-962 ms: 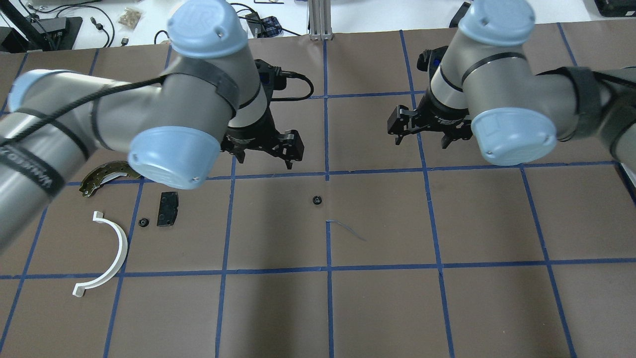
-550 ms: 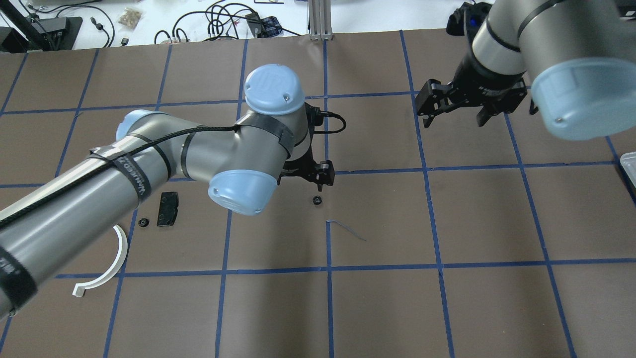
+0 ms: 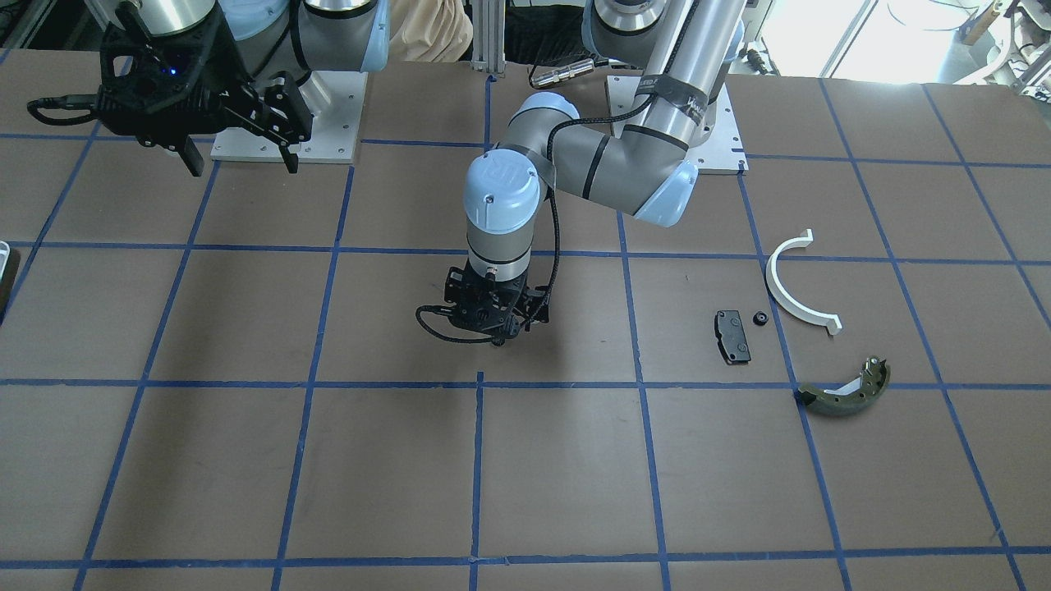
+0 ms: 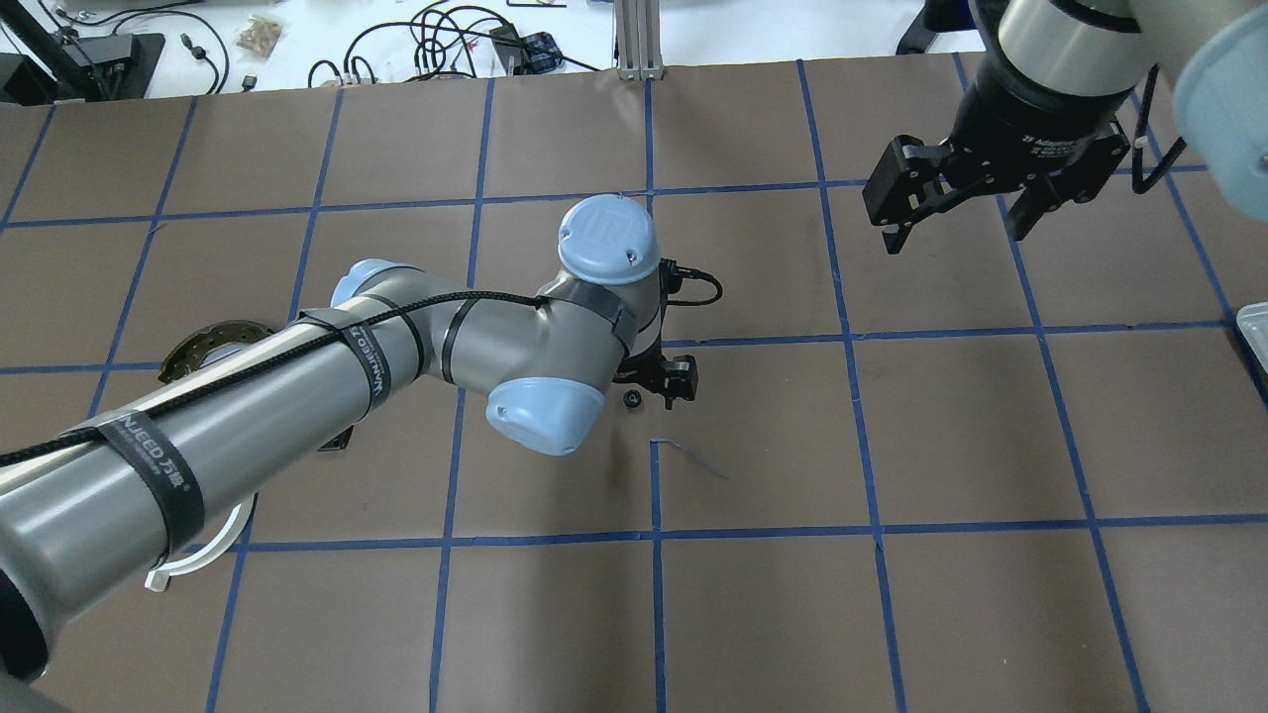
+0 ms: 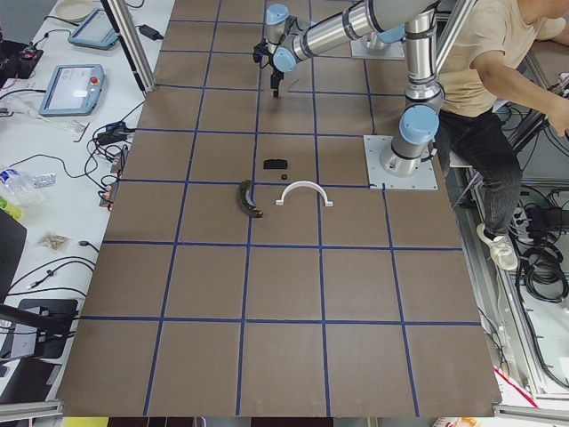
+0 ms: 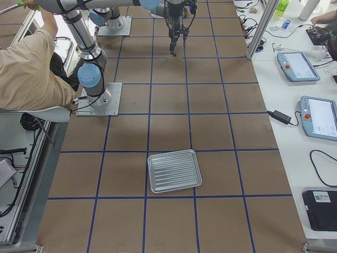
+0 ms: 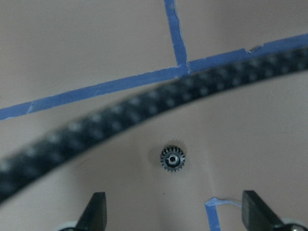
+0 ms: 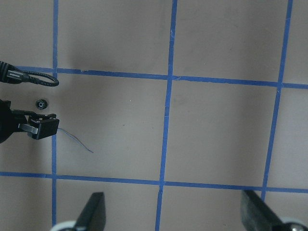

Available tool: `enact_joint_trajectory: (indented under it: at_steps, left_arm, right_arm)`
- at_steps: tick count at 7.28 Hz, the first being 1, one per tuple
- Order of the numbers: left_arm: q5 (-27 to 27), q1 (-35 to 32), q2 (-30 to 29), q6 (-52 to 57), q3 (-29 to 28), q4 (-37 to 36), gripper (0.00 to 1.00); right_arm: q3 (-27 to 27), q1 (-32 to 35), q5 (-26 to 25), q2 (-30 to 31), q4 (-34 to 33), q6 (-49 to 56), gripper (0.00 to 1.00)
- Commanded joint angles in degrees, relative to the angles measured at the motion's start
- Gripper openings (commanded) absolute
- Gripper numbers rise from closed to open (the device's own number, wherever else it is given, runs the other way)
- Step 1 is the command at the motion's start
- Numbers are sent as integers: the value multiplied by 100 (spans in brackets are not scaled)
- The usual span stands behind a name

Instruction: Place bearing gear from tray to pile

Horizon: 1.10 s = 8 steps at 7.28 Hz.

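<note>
The bearing gear (image 4: 632, 399), a tiny black toothed wheel, lies on the brown table near its middle, and also shows in the left wrist view (image 7: 173, 159). My left gripper (image 4: 649, 388) hangs open just over it, the jaws standing to either side and apart from it. My right gripper (image 4: 956, 213) is open and empty, high at the far right. The tray (image 6: 174, 170) is ribbed metal; only a sliver (image 4: 1253, 327) shows overhead. The pile holds a black pad (image 3: 732, 336), a white half-ring (image 3: 792, 291), an olive brake shoe (image 3: 846, 390) and a tiny black piece (image 3: 760, 318).
Blue tape lines grid the table, with one peeled strip (image 4: 693, 458) curling just in front of the gear. The left arm (image 4: 297, 396) covers much of the pile overhead. A seated operator (image 5: 498, 53) is beside the robot's base.
The left arm swung right and came down, bringing its open gripper over the gear. The right arm pulled away to the far right and rose.
</note>
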State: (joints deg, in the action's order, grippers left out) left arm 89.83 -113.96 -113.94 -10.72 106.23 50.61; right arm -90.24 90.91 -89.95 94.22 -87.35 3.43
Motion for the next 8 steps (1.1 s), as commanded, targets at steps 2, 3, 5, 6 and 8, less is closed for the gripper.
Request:
enact_joint_trajectory:
  at_steps: [2,3,5,6,8]
  left_arm:
    - [-1,-38,-189,9,232,-780,99]
    - [-18,-47,-190,9,232,-781,93]
    - [25,-47,-190,9,240,-772,41]
    - [17,-47,-181,9,240,-729,14]
    - [-10,-38,-207,44,249,-711,1]
  right_arm:
    - [-2,-73,48,-26,-229,228,100]
    - [-11,-117,-21,-26,-395,307,100]
    - [-20,-118,4,-35,-327,290,100]
    - [-20,-118,39,-35,-405,273,100]
    - [-20,-152,39,-44,-362,11,100]
